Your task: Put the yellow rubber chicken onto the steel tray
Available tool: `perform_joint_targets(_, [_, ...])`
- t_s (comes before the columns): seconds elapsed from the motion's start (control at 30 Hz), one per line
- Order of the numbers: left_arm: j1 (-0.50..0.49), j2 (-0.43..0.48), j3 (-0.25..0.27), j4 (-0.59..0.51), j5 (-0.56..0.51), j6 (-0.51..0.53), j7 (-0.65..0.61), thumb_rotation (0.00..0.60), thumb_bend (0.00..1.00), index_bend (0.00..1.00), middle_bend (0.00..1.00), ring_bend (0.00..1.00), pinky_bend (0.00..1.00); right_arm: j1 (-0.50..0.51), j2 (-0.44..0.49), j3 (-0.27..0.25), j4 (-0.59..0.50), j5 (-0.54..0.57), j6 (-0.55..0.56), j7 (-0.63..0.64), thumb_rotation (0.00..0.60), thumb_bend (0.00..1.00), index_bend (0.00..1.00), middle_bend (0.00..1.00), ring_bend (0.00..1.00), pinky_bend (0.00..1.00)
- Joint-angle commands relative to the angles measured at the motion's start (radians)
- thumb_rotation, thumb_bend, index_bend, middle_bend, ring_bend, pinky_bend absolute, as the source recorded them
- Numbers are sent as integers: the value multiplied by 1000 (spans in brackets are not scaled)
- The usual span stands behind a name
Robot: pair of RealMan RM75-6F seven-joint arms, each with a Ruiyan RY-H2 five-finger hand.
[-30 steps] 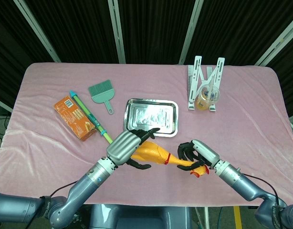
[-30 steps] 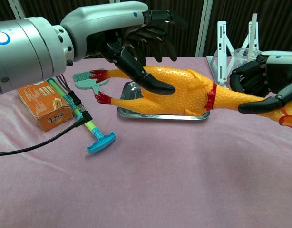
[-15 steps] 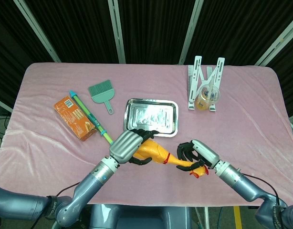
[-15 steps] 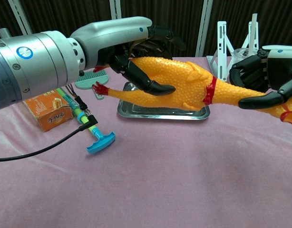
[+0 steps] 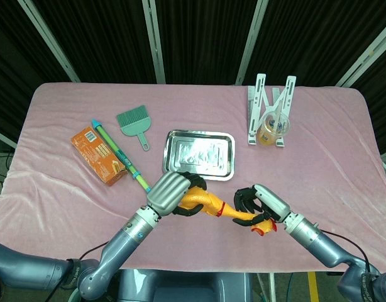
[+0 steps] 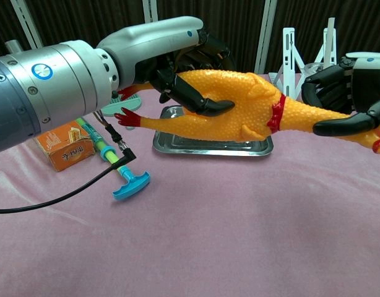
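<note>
- Head view: my left hand (image 5: 170, 192) grips yellow rubber chicken (image 5: 205, 202) body, my right hand (image 5: 259, 204) grips its neck.
- Chicken off table, just beside steel tray (image 5: 200, 155) front edge.

Both arms are smooth blue-grey metallic tubes, built from rounded segments with silver ring collars near the wrists. The left hand (image 6: 177, 59) has a pale silver shell over its back, a small blue dot, and glossy black fingers (image 6: 202, 104). The right hand (image 6: 351, 93) matches it. A blue-ringed round mark and small screws dot the left forearm, with a thin black cable (image 6: 66, 195) beneath it.
</note>
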Motion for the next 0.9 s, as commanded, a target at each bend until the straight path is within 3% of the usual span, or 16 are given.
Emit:
perform_joint_targets(0.03, [3,-1,1,3,6,4,-6,600,747,688,841,746,766,-1,0,0,-2,2,0,-4,600,485,975,762,792,897])
perform_joint_targets(0.13, [6,-1,1,4,11,7,-11,600,628,615,778,690,712,-2,0,2,-5,4,0,-8,600,486,975,762,792,897])
perform_joint_targets(0.2, [9,3,5,3,9,3,-15,600,382,461,633,547,576,-2,-1,2,-5,7,-2,-12,600,487,975,762,792,897])
perform_joint_targets(0.27, [9,16,9,-6,0,-11,-17,600,209,319,508,420,460,-2,-1,3,-5,10,-4,-15,600,488,975,762,792,897])
perform_joint_targets(0.37, [9,29,10,-12,-7,-17,-13,600,76,152,358,284,366,-2,-1,3,-3,13,-7,-18,600,488,975,762,791,897])
perform_joint_targets(0.5, [12,38,5,-20,-16,-18,-22,600,29,53,251,205,317,-3,-3,4,0,17,-11,-19,600,489,975,762,792,897])
perform_joint_targets(0.9, [27,71,3,-44,10,-4,-40,600,26,27,220,191,306,-4,-5,5,13,26,-20,-22,600,491,975,762,792,897])
